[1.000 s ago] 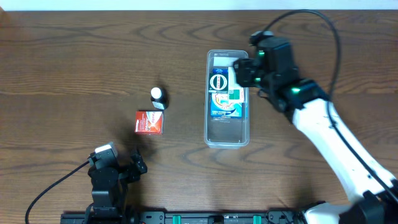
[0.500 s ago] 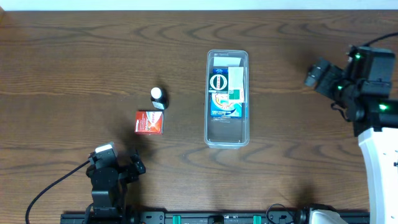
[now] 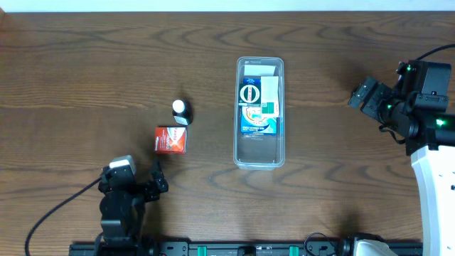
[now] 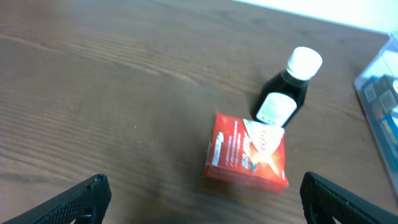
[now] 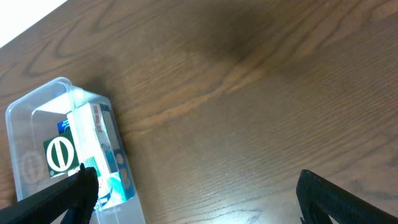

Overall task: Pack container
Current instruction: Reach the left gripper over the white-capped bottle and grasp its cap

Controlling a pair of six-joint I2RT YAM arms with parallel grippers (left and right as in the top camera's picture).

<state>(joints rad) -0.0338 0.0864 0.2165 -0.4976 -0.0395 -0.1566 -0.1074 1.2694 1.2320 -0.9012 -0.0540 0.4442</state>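
The clear plastic container (image 3: 259,153) lies lengthwise at the table's middle, with a blue and white box (image 3: 259,107) in its far part. It also shows in the right wrist view (image 5: 37,118). A red box (image 3: 170,140) and a small dark bottle with a white cap (image 3: 182,112) lie left of it; the left wrist view shows the box (image 4: 247,152) and bottle (image 4: 287,92) ahead of the fingers. My left gripper (image 3: 155,186) is open and empty near the front edge, below the red box. My right gripper (image 3: 364,96) is open and empty, right of the container.
The wooden table runs to a white far edge (image 3: 227,6). A black cable (image 3: 60,213) trails from the left arm at the front left. The right arm's white link (image 3: 434,185) stands at the right edge.
My right gripper has pulled away from the container's far end to the right and now hangs open over bare table. My left gripper has shifted slightly.
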